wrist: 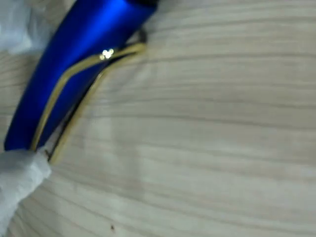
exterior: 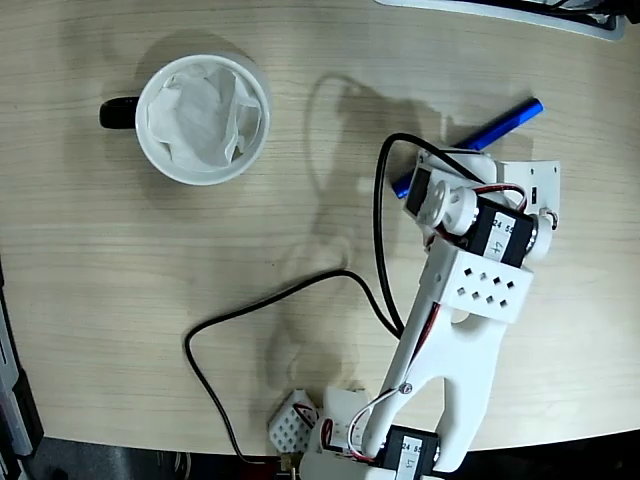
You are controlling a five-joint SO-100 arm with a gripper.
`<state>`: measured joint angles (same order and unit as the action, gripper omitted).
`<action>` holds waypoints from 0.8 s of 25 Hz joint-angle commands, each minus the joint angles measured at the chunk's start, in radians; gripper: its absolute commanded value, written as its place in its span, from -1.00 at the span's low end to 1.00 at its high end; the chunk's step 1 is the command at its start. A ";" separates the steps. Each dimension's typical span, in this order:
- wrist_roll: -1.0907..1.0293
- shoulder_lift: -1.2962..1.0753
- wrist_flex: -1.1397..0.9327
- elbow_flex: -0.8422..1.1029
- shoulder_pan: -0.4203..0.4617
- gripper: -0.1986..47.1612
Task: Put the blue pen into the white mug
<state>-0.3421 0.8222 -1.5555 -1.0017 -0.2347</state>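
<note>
Plainly, little writing can be read: the black servo body (exterior: pixel 500 232) on the arm's wrist carries a white sticker with digits that look like "24" and "55", and a second servo (exterior: pixel 412 458) at the near edge shows a small "4"-like mark; nothing more is legible.

The white arm (exterior: pixel 455 330) rises from its base at the near edge of the wooden table (exterior: pixel 150 280) and reaches toward the far right, its head bent down over the blue pen (exterior: pixel 505 122). The pen lies flat and slantwise on the table, its far end pointing up-right, its middle hidden beneath the gripper (exterior: pixel 445 190). In the wrist view the pen's wire clip (wrist: pixel 84 81) fills the upper left, with a blurred white finger (wrist: pixel 19 177) touching its end. The claw is still partly open, closing on the pen.

The white mug (exterior: pixel 203 118), paper-lined, stands well apart at the far left, its black handle (exterior: pixel 118 112) pointing left.
</note>
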 commanded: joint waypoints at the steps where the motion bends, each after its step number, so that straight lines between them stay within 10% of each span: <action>1: -0.003 0.032 -0.003 0.034 -0.008 -0.65; 20: 0.002 0.038 -0.003 0.032 -0.006 -0.83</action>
<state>-0.3421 0.8222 -1.5539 -0.9956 -0.2347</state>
